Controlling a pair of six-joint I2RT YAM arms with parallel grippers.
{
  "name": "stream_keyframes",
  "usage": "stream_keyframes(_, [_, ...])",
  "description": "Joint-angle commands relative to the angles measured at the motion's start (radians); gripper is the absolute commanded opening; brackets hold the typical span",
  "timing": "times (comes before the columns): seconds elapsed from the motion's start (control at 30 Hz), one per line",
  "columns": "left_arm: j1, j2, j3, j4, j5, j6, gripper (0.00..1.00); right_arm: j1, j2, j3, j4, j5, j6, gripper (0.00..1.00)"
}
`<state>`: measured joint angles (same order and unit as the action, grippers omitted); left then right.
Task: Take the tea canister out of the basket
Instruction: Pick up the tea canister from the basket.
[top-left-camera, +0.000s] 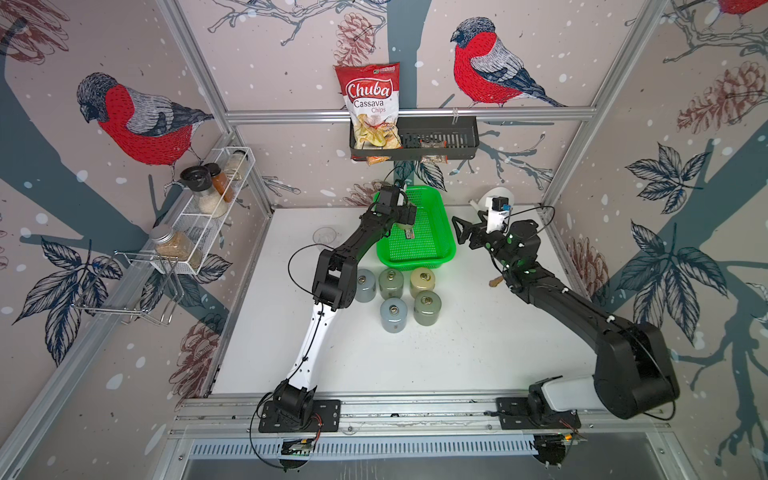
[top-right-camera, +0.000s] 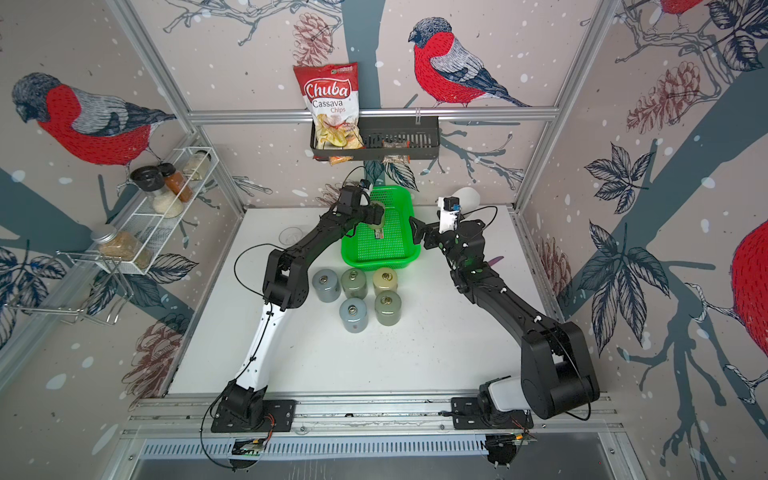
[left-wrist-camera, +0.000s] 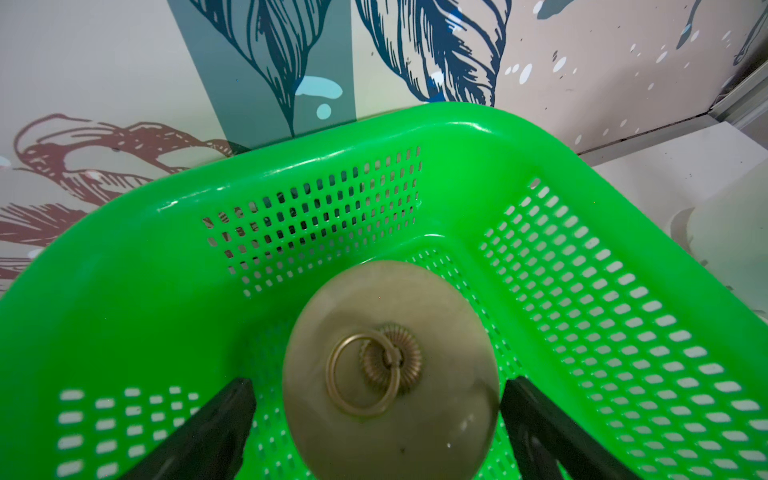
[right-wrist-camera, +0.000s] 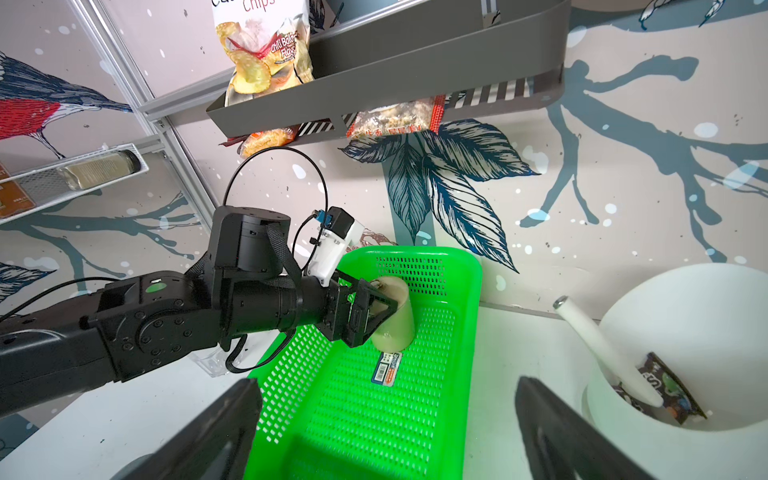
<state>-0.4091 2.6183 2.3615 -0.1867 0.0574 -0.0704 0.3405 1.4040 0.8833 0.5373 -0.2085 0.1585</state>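
Observation:
The bright green basket (top-left-camera: 447, 232) (left-wrist-camera: 457, 120) (right-wrist-camera: 473, 311) stands at the back middle of the white table. Inside it the tea canister (left-wrist-camera: 436, 316) (right-wrist-camera: 395, 328), a pale olive cylinder with a brass ring on its lid, stands at the far left end. My left gripper (top-left-camera: 409, 216) (left-wrist-camera: 380, 386) reaches into the basket with its black fingers on either side of the canister. It is open: one finger is right at the lid's edge and green shows between the other finger and the lid. My right gripper (top-left-camera: 458, 232) (right-wrist-camera: 386, 386) hangs open over the basket's right rim, holding nothing.
Several more canisters (top-left-camera: 392, 286) stand on the table just in front of the basket. A white bowl (right-wrist-camera: 685, 299) holding a spoon and a packet stands to the basket's right. On the back wall hangs a black rack (top-left-camera: 436, 137) with a chips bag. A white wire shelf (top-left-camera: 208, 208) holds jars at left.

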Motion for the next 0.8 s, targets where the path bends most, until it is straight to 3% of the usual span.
stream_keyframes(0.0, [-0.009, 0.018, 0.023, -0.013, 0.013, 0.027, 0.96, -0.001, 0.005, 0.003, 0.006, -0.004, 0.004, 1.00])
stream_keyframes(0.77, [-0.022, 0.125, 0.105, 0.053, -0.054, -0.032, 0.93, 0.000, 0.049, 0.028, 0.000, -0.001, -0.005, 1.00])
